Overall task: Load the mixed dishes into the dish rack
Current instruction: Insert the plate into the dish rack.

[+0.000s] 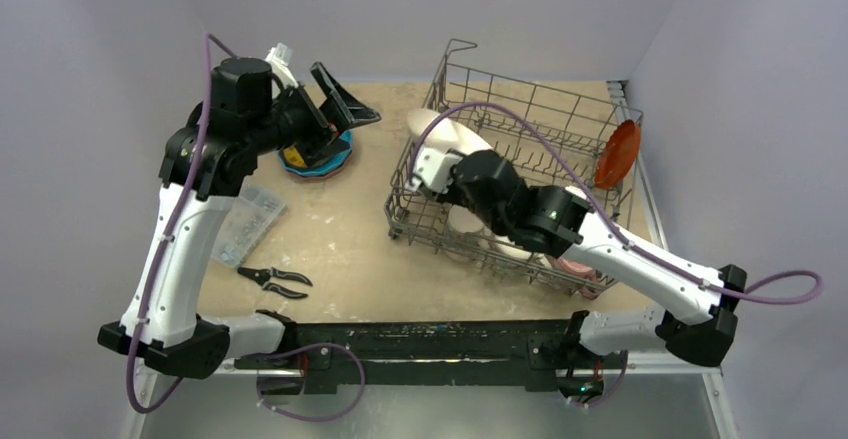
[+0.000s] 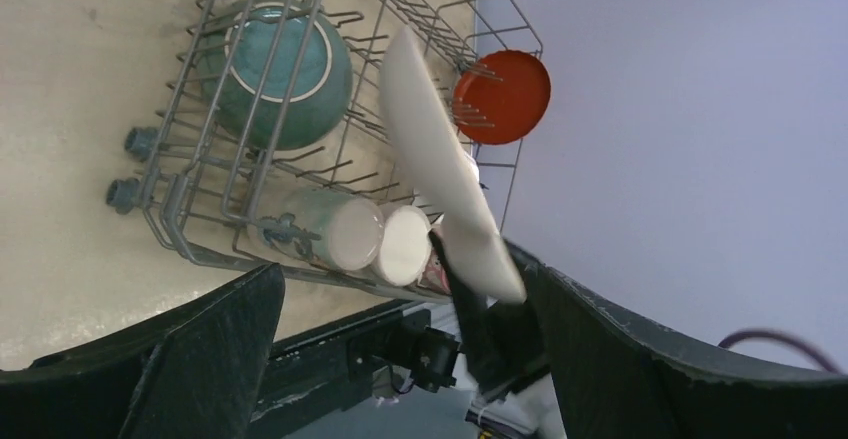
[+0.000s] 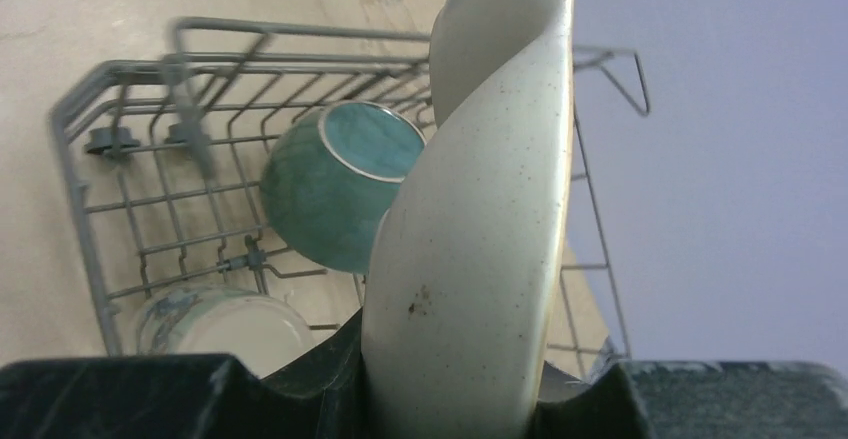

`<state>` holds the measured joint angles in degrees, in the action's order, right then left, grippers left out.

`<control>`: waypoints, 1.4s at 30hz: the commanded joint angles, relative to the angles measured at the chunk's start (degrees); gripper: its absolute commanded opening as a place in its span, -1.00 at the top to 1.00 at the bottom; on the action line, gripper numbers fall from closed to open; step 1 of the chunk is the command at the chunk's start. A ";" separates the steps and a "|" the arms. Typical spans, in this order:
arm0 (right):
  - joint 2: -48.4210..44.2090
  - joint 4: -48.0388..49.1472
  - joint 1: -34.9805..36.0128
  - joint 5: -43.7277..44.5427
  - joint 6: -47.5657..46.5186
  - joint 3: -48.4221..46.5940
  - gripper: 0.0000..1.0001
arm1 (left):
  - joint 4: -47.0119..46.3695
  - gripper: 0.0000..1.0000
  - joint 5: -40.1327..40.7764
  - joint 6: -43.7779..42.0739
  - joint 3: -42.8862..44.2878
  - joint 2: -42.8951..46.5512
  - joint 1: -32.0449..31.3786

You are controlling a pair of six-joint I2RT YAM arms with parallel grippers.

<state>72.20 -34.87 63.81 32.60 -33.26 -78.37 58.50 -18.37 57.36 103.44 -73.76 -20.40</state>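
My right gripper (image 1: 442, 157) (image 3: 470, 384) is shut on a cream speckled plate (image 1: 450, 131) (image 3: 480, 239), held on edge above the left end of the grey wire dish rack (image 1: 530, 109) (image 3: 120, 149). The rack holds a teal bowl (image 3: 335, 184) (image 2: 285, 69), two pale mugs standing upside down, and an orange plate (image 1: 618, 152) (image 2: 502, 96) standing at its right end. My left gripper (image 1: 340, 109) (image 2: 400, 279) is open and empty above a stack of plates (image 1: 318, 157), blue and orange, left of the rack.
Black-handled pliers (image 1: 275, 279) lie on the table near the front left. A clear plastic compartment box (image 1: 245, 221) sits beside the left arm. Something pink (image 1: 578, 265) shows in the rack under the right arm. Walls close in on both sides.
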 commanded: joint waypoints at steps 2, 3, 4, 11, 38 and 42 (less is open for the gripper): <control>-7.88 12.81 -13.53 -7.54 12.67 -2.84 1.00 | 0.98 -0.91 7.76 -3.83 0.93 5.02 -0.34; -7.98 13.19 -15.83 -9.67 14.99 -2.88 1.00 | 1.01 -0.90 8.04 -3.72 0.41 5.49 -0.29; -7.97 13.52 -18.32 -11.54 17.18 -2.91 1.00 | 1.00 -0.91 8.15 -3.56 -0.15 6.00 -0.33; -2.25 13.99 -35.86 -26.41 37.07 -7.71 1.00 | 1.79 -0.88 7.64 -0.84 -3.48 8.13 -0.34; 30.67 2.74 -51.76 -43.15 80.54 -39.34 1.00 | 6.29 -0.84 5.60 -5.79 -1.35 5.66 -0.25; 30.63 0.95 -51.76 -42.44 79.17 -42.61 1.00 | 6.09 -0.84 5.06 -6.92 0.25 3.81 -0.18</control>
<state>106.89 -40.29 10.48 -4.73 41.95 -113.30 65.76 -11.81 53.21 100.40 -69.47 -20.40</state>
